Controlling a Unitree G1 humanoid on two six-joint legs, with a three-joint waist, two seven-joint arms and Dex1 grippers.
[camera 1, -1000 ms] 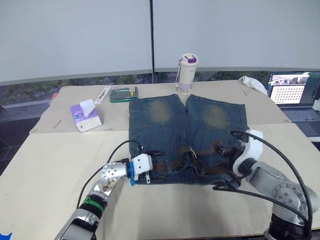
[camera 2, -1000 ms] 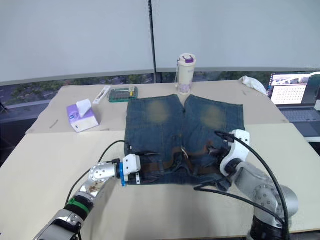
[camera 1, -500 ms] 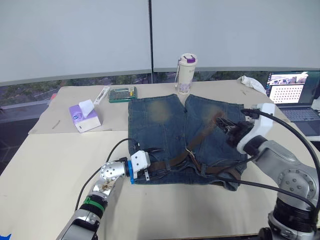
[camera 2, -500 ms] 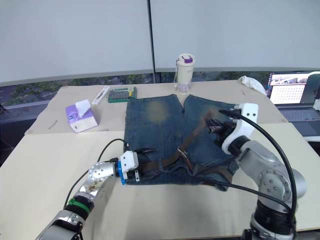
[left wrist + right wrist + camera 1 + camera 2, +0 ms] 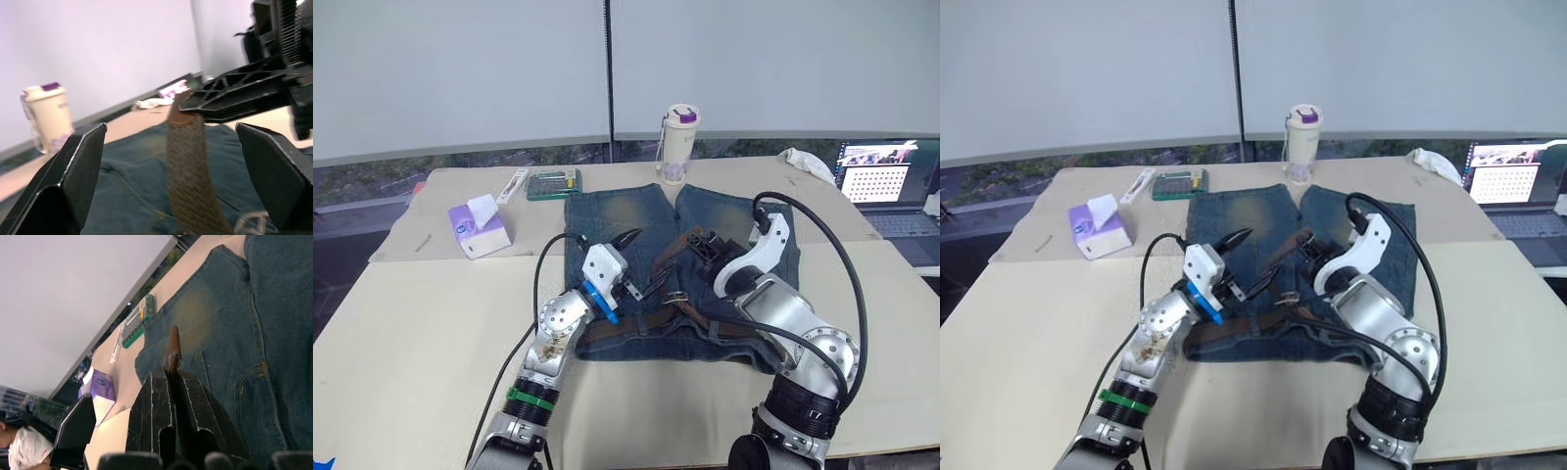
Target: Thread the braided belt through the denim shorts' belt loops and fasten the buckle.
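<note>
Right wrist view showed the right hand (image 5: 171,382) clamped on the braided belt (image 5: 172,348) tip above the denim shorts (image 5: 724,220), so the wide-apart left hand (image 5: 631,264) should close on it gently before release.

Braided belt (image 5: 677,257) lies on denim shorts (image 5: 607,220).

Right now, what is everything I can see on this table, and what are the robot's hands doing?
Shorts: one, blue denim, table centre.
Belt: one, dark brown, partly along the waistband, free end lifted.
Bottle: one, cream with purple lid, behind the shorts.
Tissue box: one, purple, left.
Screwdriver bit set: one, green case, left rear.
Laptop: one, open, right rear.
White cloth: one, right rear.
Table: one, beige.
Right tool: shut on belt tip.
Left tool: open, over the shorts beside the belt.
</note>
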